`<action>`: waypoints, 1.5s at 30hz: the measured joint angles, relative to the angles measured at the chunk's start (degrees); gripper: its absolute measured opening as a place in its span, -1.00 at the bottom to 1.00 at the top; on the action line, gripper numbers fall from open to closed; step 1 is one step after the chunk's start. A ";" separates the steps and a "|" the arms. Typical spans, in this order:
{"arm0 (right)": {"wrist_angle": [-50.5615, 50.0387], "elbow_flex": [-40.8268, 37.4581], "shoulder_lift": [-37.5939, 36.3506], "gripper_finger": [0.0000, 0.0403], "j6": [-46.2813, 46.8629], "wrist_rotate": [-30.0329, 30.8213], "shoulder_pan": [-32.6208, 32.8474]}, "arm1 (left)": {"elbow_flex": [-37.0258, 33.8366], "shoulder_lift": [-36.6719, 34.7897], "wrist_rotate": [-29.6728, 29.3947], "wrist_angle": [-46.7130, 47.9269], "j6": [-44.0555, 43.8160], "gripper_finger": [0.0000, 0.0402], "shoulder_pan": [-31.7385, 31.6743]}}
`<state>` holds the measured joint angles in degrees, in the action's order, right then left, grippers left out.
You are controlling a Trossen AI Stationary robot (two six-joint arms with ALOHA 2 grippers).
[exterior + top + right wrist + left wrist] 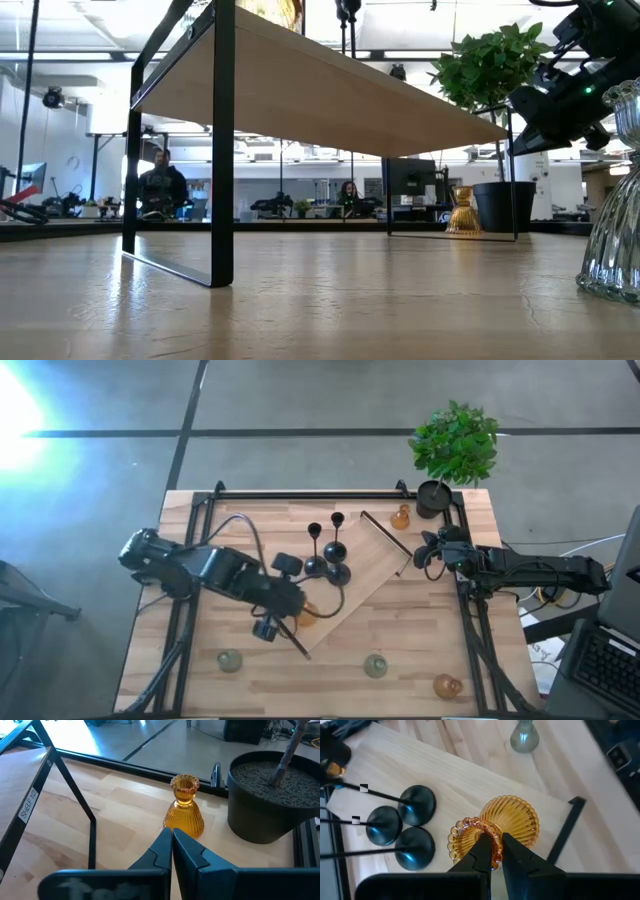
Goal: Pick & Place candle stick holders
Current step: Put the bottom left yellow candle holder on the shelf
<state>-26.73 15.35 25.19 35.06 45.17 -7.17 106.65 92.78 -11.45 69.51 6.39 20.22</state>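
My left gripper (300,612) is shut on an amber glass candle stick holder (495,822) above the near corner of the wooden shelf board (370,565). Three black holders (330,563) with round bases and thin stems stand together on that board. My right gripper (171,837) stays shut at the table's right side, pointing at another amber holder (184,810) that stands on its bell base beside the plant pot (272,800), apart from it. Two pale green holders (229,660) (375,666) and one amber holder (447,686) stand on the table near its front edge. My left gripper holds the amber holder by the scalloped rim of its top cup (492,836). One finger (481,851) seems to sit inside the cup and the other (515,851) outside. The fingers slant down from above. The holder hangs tilted, its ribbed bell base (516,820) over the shelf board.
The shelf stands on a black metal frame (222,150) in the table's middle. A black rail (310,493) runs along the far edge. The potted green plant (455,445) fills the far right corner. Bare tabletop lies between the shelf and the front edge.
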 joint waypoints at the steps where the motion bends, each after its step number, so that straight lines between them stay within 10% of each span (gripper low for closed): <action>1: -0.01 0.00 0.00 -0.96 -0.63 0.01 -0.01 | 0.00 0.55 0.01 0.04 0.89 -0.88 -0.19; 45: -0.01 -0.04 0.02 -0.96 -2.77 1.51 0.01 | -0.94 6.33 -0.43 4.60 8.34 -0.88 -0.56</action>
<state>-26.74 15.31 25.21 32.29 46.68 -7.16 105.71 99.11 -11.88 74.11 14.72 19.66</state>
